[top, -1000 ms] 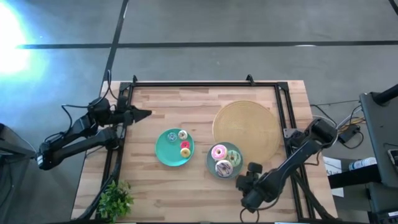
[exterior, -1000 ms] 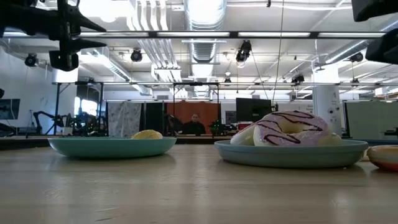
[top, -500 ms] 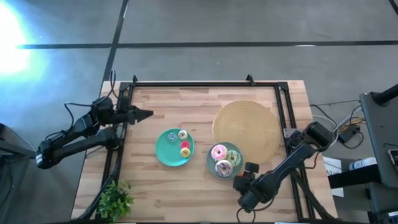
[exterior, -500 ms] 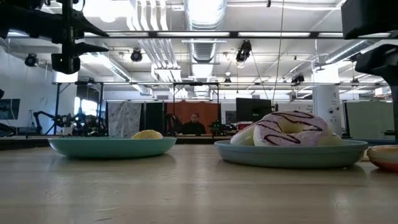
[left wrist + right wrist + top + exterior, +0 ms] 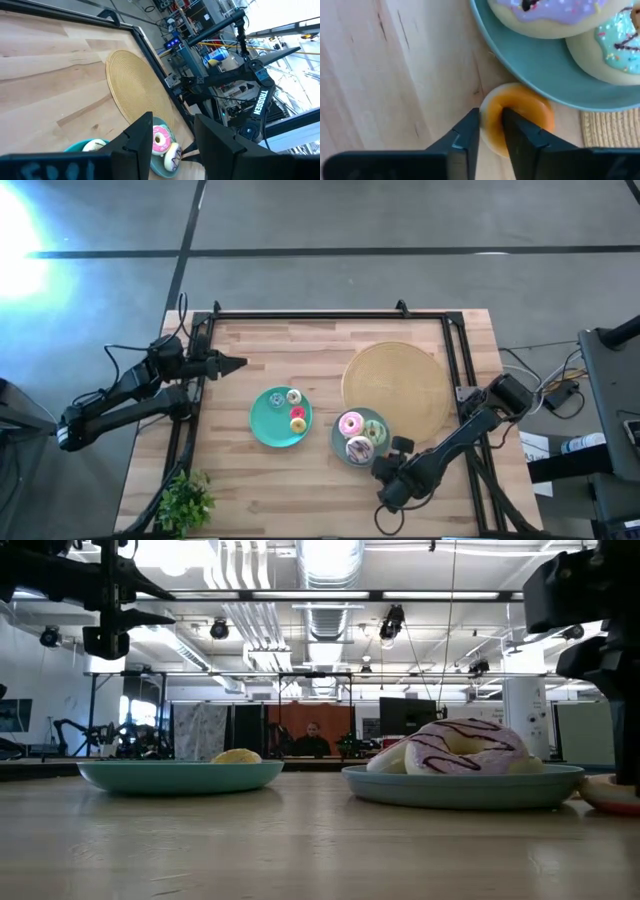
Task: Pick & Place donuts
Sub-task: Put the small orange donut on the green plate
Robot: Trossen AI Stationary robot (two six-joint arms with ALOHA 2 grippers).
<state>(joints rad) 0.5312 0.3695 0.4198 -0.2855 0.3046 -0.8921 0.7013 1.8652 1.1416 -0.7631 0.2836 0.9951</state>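
Note:
Three larger donuts, pink point(image 5: 351, 424), green point(image 5: 376, 432) and white-brown point(image 5: 358, 449), lie on the right teal plate point(image 5: 341, 442). Several tiny donuts lie on the left teal plate point(image 5: 268, 420). A tiny orange donut point(image 5: 535, 112) lies flat on the wood beside the right plate's rim point(image 5: 520, 62); it also shows in the low view point(image 5: 608, 792). My right gripper point(image 5: 491, 125) is down over it, shut on its rim, near the table's near edge point(image 5: 390, 466). My left gripper point(image 5: 232, 364) waits open, high over the table's left side. My right gripper pinches the orange donut's rim point(image 5: 491, 114) on the side away from the plate. One finger point(image 5: 469, 132) stands outside the ring, the other point(image 5: 517, 136) over its middle, hiding the hole. The fingers come from above, pointing down. The donut lies flat on the table.
A big tan woven disc point(image 5: 395, 383) lies behind the right plate, its edge under the plate. A small green plant point(image 5: 186, 500) stands at the near left corner. A black frame point(image 5: 330, 316) runs along the table's edges. Bare wood lies between the plates and the left edge.
My right gripper has moved toward the table's left, closer to the right plate, and has come down beside it onto the orange donut.

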